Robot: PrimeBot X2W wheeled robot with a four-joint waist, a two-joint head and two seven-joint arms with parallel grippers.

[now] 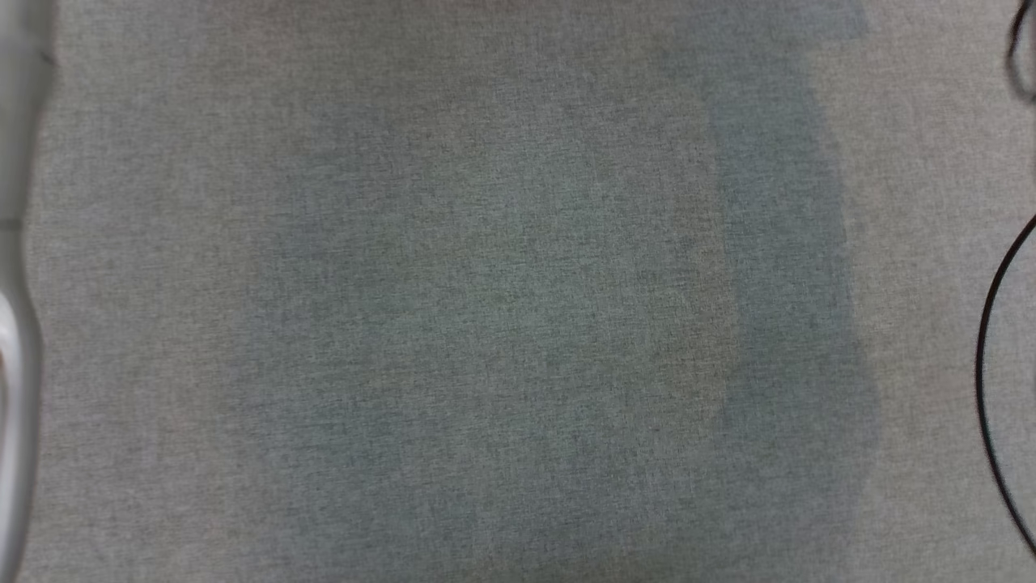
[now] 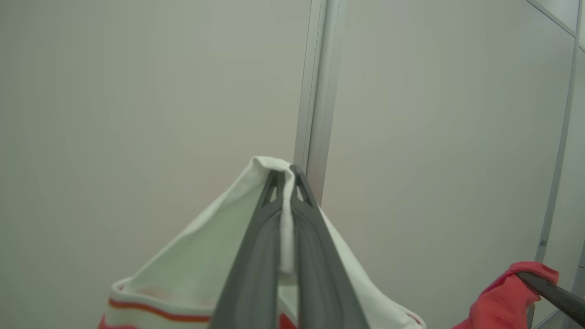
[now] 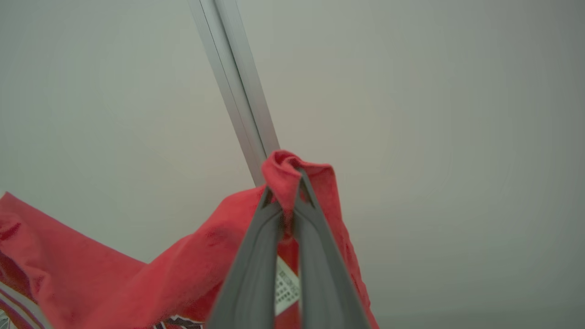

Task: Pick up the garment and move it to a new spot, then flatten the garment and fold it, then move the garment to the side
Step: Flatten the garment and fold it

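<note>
The garment (image 2: 196,265) is white with a red stripe in the left wrist view. My left gripper (image 2: 286,176) is shut on a raised white edge of it, held up before a pale wall. At that view's lower right, red cloth (image 2: 502,301) hangs from a dark finger (image 2: 550,293) of the other arm. In the right wrist view the garment (image 3: 137,283) is red, and my right gripper (image 3: 288,185) is shut on a bunched fold of it. A white label (image 3: 287,288) shows between the fingers. The cloth sags between the two grips.
The head view looks down on a grey woven surface (image 1: 518,291). A black cable (image 1: 983,356) curves along its right edge and a pale metal piece (image 1: 16,364) runs down the left edge. An aluminium wall strip (image 2: 315,91) stands behind the grippers.
</note>
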